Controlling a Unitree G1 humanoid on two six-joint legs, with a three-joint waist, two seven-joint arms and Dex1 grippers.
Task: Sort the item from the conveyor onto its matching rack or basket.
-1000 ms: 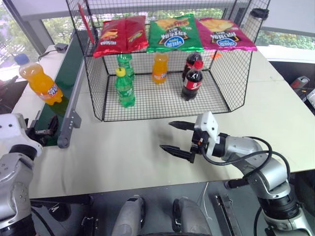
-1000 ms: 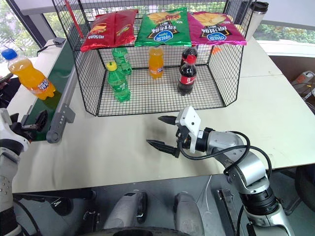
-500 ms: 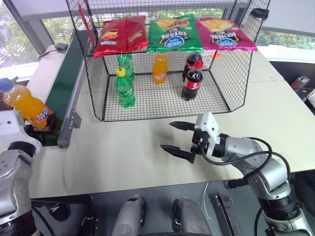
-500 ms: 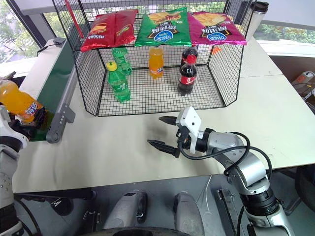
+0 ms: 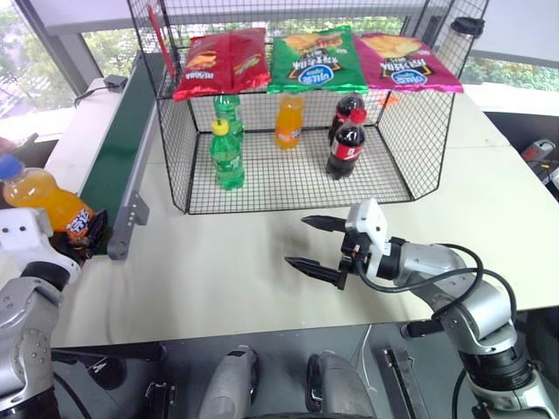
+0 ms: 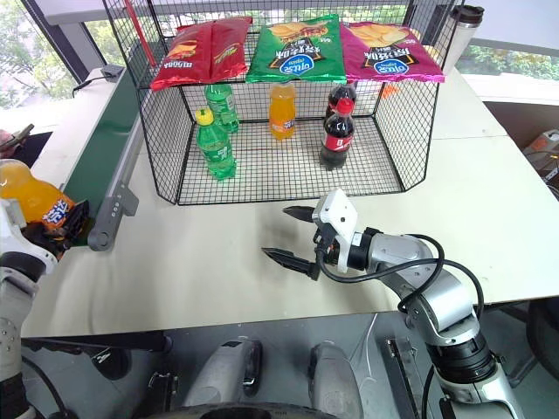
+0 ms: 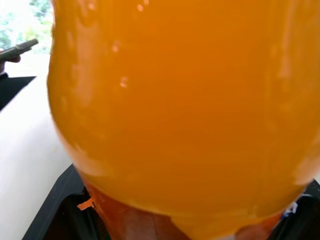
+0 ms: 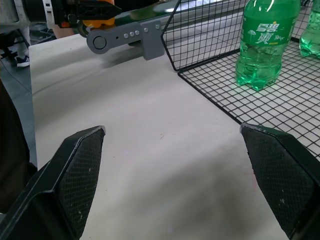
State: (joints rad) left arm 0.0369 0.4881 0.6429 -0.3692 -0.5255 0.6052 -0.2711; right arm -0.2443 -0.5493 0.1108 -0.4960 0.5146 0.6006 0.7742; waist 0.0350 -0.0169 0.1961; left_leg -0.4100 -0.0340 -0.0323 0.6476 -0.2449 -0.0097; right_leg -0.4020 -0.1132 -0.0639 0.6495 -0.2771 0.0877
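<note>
A pale beige tabletop (image 5: 262,262) is set before bright windows, with a long narrow dark green conveyor belt (image 5: 118,144) in a grey metal frame running along its left edge. At the near end of that belt, the small plastic bottle of orange soda with a blue cap and a blue-marked label (image 5: 48,202) is seen tilted, its cap leaning away to the left, and its lower part is clamped between the black fingers of the left gripper (image 5: 87,237); in the left wrist view the orange body of the bottle (image 7: 185,110) is pressed right up against the camera. A large black wire-mesh basket (image 5: 419,140) is placed at the back of the table, and two green bottles, an orange bottle with an orange cap (image 5: 288,120) and two dark cola bottles with red caps (image 5: 347,144) are stood upright on its grid floor. Three chip bags, red, green and pink, are laid across the flat wire shelf (image 5: 319,61) above. The right gripper (image 5: 310,243) is held above the bare table in front of the basket, its two fingers spread wide apart and nothing between them.
</note>
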